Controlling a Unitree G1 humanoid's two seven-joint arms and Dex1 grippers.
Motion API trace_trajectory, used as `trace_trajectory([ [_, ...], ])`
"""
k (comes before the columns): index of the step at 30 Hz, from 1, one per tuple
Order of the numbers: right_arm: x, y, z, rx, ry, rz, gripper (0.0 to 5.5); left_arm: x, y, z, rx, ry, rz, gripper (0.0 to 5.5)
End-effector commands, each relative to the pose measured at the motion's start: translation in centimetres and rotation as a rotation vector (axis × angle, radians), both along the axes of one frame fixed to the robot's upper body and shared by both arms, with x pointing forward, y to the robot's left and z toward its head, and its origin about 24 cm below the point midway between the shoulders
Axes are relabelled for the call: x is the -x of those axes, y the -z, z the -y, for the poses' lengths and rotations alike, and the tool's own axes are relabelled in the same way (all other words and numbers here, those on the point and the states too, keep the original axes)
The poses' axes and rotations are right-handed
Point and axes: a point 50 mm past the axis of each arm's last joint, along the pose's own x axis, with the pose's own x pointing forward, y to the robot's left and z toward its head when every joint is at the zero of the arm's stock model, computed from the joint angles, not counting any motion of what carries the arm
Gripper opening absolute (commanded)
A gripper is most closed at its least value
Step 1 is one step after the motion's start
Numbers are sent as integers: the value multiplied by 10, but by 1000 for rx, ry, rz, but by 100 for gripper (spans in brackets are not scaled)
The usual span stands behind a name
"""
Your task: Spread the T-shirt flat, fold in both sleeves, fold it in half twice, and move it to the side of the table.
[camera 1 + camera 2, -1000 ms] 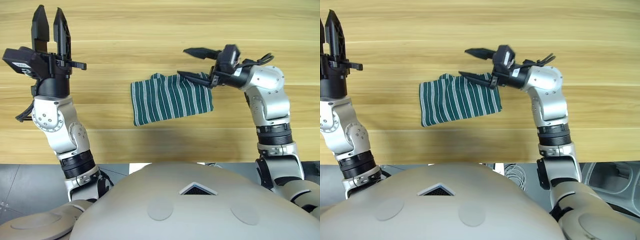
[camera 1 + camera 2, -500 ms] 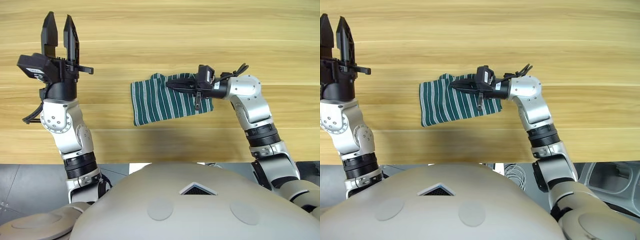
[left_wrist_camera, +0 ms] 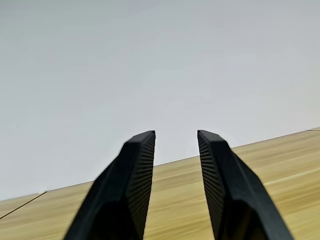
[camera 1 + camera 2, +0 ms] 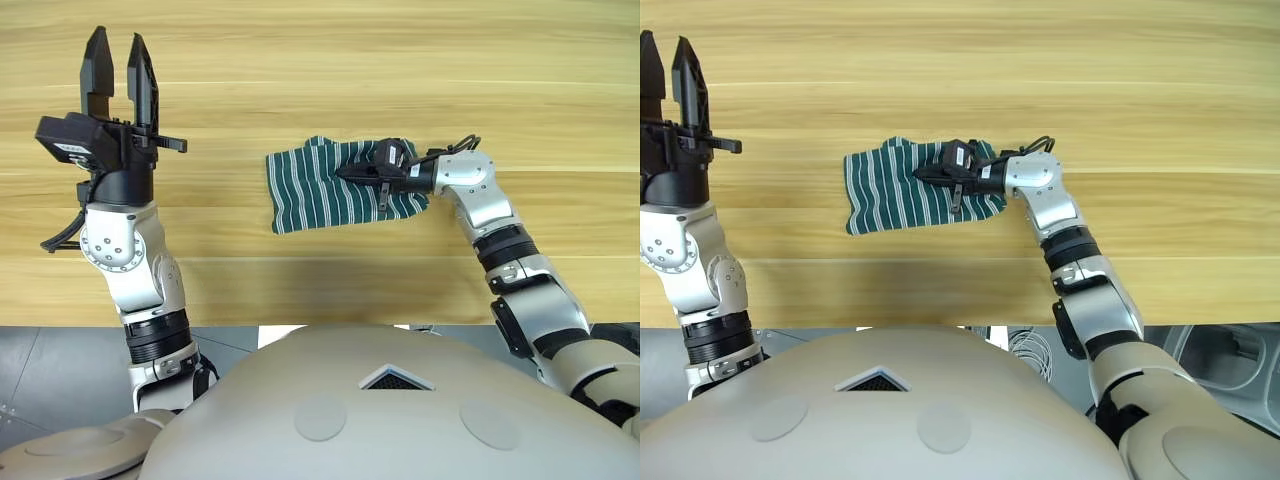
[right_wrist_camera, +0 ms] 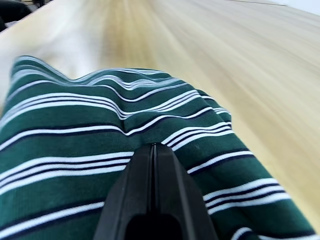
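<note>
T-shirt lies as a compact folded packet mid-table; the folds look done. Right end effector, fingers pressed together with no cloth seen between them, rests on top of the packet, probably pinning it for a slide toward the table's side. Left end effector is raised, its 2 fingers apart, well away from the shirt and likely parked out of the way.

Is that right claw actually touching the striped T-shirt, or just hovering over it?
Touching. The right wrist view shows the right gripper, fingers shut, with its tips resting on the T-shirt and no gap to the cloth.
</note>
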Motion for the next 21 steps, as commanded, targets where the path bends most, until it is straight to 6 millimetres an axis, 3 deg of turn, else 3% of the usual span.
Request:
trace_trajectory([
  [1, 13, 43, 26, 96, 88, -211, 2, 1, -4, -1, -20, -4, 16, 144],
  [7, -2, 42, 44, 55, 258, -210, 2, 4, -6, -5, -26, -19, 25, 144],
  [12, -20, 44, 99, 147, 803, -189, 2, 9, -9, -8, -28, -49, 43, 144],
  [21, -15, 42, 168, 179, 1489, -212, 2, 17, -10, -12, -22, -95, 59, 144],
])
